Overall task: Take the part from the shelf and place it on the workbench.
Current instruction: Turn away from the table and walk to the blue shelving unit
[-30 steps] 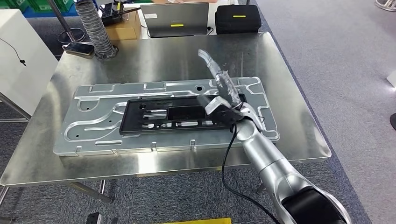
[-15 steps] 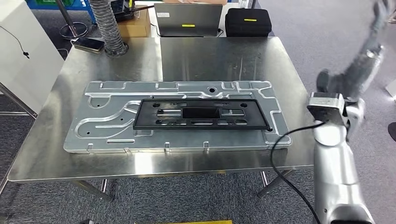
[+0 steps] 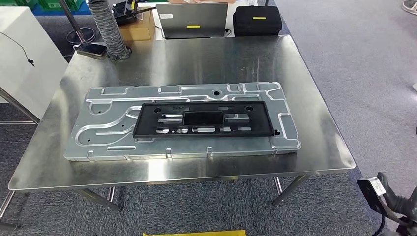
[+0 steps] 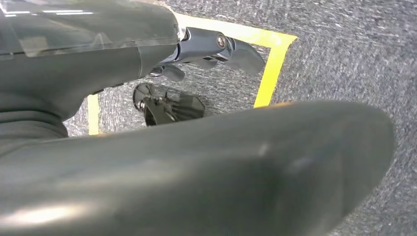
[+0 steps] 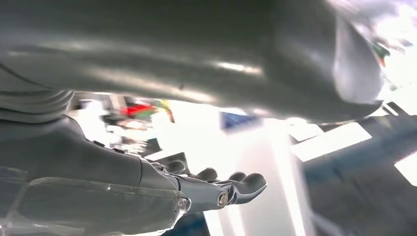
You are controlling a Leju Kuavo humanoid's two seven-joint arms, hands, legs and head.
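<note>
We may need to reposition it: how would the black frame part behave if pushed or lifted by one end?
The black frame part lies flat on the ribbed metal plate, so it would likely slide, not roll or tip. Long, thin and full of cutouts, it probably flexes slightly if lifted by one end. It looks light for its size.

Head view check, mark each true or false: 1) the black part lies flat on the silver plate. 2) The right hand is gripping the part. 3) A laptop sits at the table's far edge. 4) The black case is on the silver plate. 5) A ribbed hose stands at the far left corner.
1) True: the black part lies flat on the silver plate.
2) False: nothing touches the part; the right hand holds nothing, fingers spread.
3) True: the laptop sits there.
4) False: the black case is beyond the table, beside the laptop.
5) True: the ribbed hose.
</note>
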